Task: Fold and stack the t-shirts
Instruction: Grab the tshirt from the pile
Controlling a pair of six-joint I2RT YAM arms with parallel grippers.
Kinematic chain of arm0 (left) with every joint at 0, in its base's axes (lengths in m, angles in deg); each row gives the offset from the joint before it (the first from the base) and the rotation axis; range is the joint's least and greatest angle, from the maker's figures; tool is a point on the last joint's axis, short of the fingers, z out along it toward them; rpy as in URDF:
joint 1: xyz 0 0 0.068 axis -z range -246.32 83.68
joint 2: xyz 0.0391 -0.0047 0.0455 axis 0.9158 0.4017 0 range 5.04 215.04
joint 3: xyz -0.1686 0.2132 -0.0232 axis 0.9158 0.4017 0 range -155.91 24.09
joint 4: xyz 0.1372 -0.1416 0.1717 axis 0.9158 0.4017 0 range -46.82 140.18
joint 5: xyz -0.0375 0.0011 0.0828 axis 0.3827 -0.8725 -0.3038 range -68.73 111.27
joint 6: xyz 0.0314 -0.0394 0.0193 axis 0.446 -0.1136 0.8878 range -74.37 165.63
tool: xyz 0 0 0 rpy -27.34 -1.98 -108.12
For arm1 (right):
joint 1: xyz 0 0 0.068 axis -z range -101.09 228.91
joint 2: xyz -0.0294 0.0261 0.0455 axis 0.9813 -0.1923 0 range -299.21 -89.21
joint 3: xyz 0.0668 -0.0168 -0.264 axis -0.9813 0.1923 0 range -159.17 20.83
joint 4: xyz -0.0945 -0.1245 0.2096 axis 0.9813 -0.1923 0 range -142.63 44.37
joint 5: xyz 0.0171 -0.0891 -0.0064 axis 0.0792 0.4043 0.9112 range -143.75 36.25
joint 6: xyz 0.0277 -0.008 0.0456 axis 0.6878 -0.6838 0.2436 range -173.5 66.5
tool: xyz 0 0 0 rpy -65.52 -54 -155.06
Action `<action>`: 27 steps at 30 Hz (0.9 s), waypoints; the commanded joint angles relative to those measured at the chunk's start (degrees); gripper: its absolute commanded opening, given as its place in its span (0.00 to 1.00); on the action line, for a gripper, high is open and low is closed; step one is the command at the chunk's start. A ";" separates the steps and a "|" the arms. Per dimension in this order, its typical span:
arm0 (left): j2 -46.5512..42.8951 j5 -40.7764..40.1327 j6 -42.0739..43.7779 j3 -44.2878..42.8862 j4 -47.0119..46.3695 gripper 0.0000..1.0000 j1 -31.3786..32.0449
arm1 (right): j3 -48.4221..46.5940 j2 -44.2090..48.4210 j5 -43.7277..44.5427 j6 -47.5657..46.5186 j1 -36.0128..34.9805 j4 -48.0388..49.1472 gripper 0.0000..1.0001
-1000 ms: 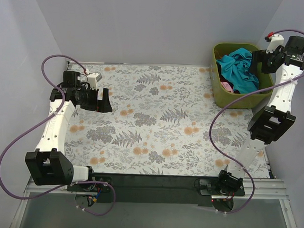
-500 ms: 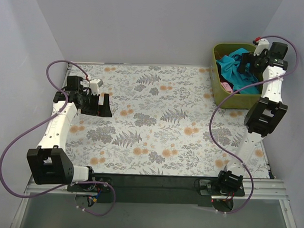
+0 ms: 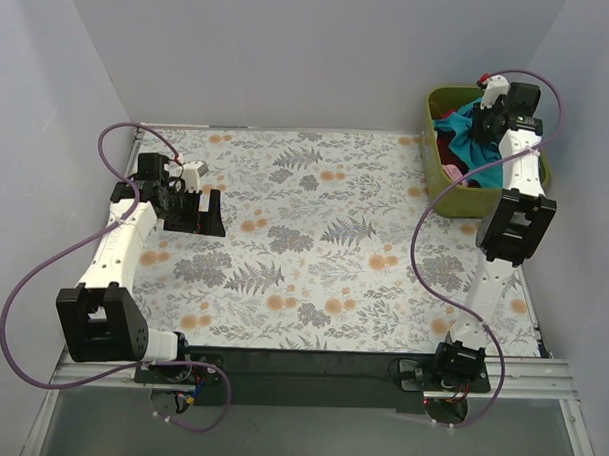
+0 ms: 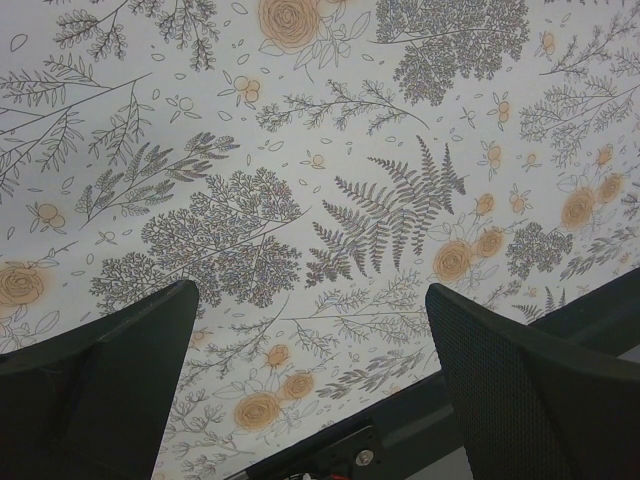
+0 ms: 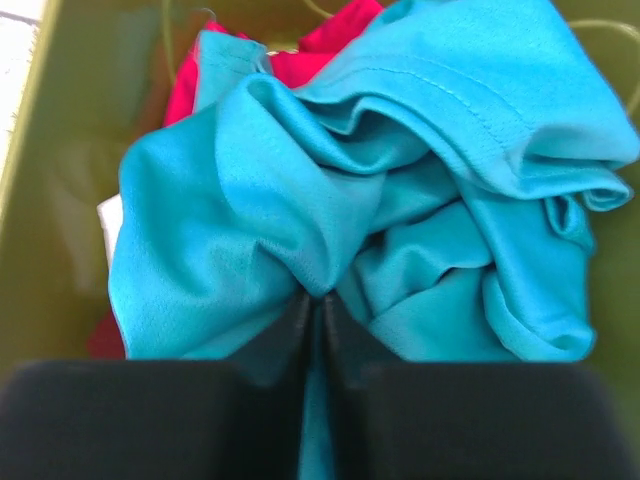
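Observation:
A crumpled teal t-shirt (image 5: 420,170) lies on top inside the olive-green bin (image 3: 456,201) at the back right. Under it shows a red t-shirt (image 5: 335,35), with a bit of pink cloth (image 3: 452,173) beside it. My right gripper (image 5: 320,300) reaches down into the bin, its jaws pinched together on a fold of the teal t-shirt (image 3: 464,136). My left gripper (image 3: 207,207) hangs open over the left side of the floral table cover, with nothing between its fingers (image 4: 95,380).
The floral cover (image 3: 314,238) spans the table between the arms. The bin's walls (image 5: 60,200) close in around the right gripper. Grey walls stand at the back and on both sides. A purple cable (image 3: 424,252) loops beside the right arm.
The right arm has swung left and down into the bin, and its jaws have shut on the teal t-shirt. The left arm has shifted slightly and stays open.

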 commanded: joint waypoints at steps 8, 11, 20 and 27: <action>0.03 -0.01 0.19 -0.48 -1.63 0.98 0.06 | 0.23 2.93 3.28 -1.06 1.02 2.99 0.01; 0.03 -0.18 0.28 -0.13 -1.89 0.98 -0.02 | -0.04 6.88 0.65 0.52 1.02 2.99 0.01; 0.20 0.43 -0.07 -0.12 -2.68 0.98 0.06 | 1.19 22.79 -1.57 2.38 1.02 5.79 0.01; 0.56 1.66 -1.57 -1.53 -3.39 0.98 -0.02 | -1.00 25.17 0.63 0.34 1.11 6.50 0.01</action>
